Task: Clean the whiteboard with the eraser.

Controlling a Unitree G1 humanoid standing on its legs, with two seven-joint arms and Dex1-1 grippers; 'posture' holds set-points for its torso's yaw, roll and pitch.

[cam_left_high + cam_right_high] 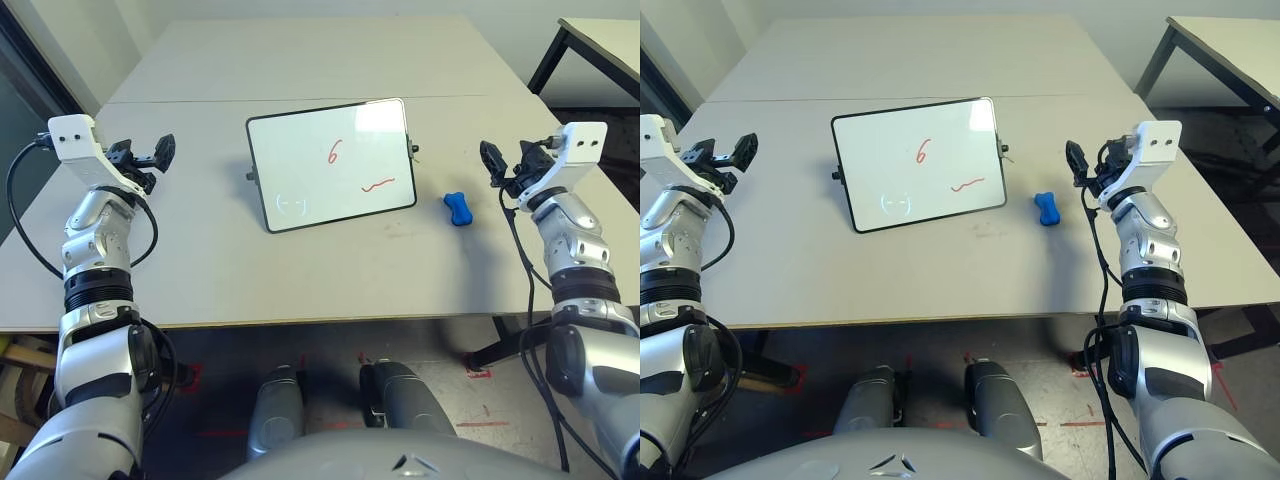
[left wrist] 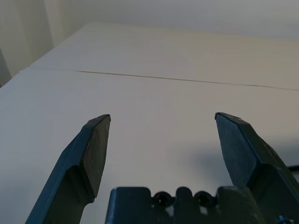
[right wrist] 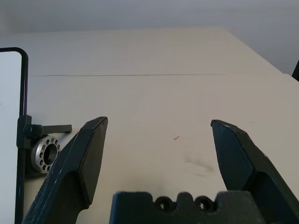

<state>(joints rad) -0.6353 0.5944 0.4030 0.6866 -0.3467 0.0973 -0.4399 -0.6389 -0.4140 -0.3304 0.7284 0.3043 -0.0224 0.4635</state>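
The whiteboard [image 1: 332, 164] lies tilted near the middle of the table, white with a thin black frame. It carries a red "6" and a red squiggle near its right edge. The blue bone-shaped eraser [image 1: 458, 208] rests on the table just right of the board. My right gripper [image 1: 492, 163] hovers open above the table, a little right of and beyond the eraser, holding nothing. My left gripper [image 1: 163, 152] hangs open over the table's left side, well clear of the board. In the right wrist view the board's edge [image 3: 11, 130] and a side knob [image 3: 44, 151] show beside my fingers [image 3: 84, 161].
The pale table [image 1: 300, 70] is two tops joined by a seam running behind the board. A second table [image 1: 600, 45] stands at the back right, past a gap. Bare table surface lies between each gripper and the board.
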